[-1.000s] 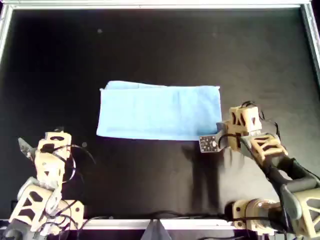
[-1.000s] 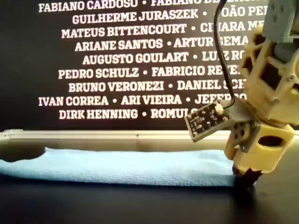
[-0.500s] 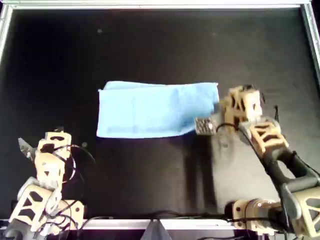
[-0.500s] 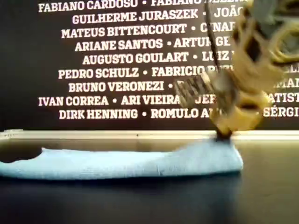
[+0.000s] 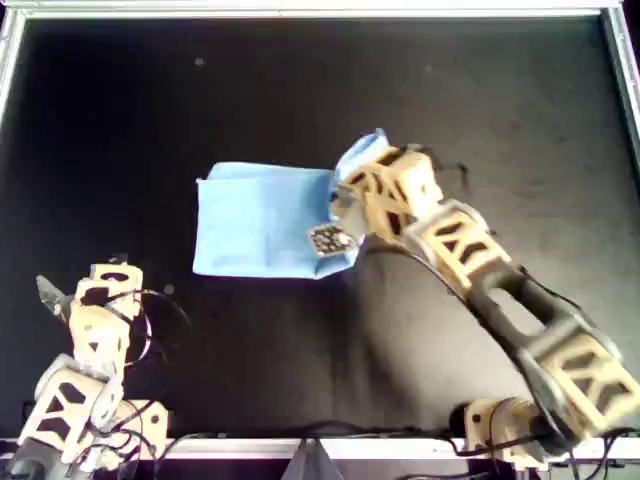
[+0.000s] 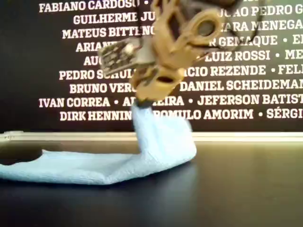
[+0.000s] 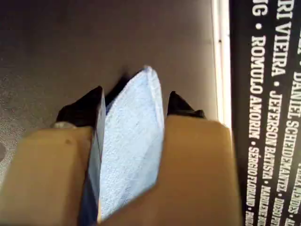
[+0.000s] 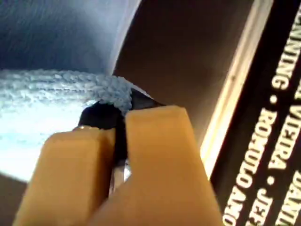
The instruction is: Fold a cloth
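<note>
Clamping the cloth [image 8: 56,89] edge, my second hand [image 8: 120,110] faces wall lettering [image 6: 203,114] (ROMULO AMORIM)

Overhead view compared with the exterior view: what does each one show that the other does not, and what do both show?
Only the overhead view shows the parked arm at its lower left, away from the cloth, and the outline of the cloth's flat part. Only the exterior view shows the wall of names and how steeply the cloth rises off the table. Both show my second tool shut on the raised end of the cloth.
</note>
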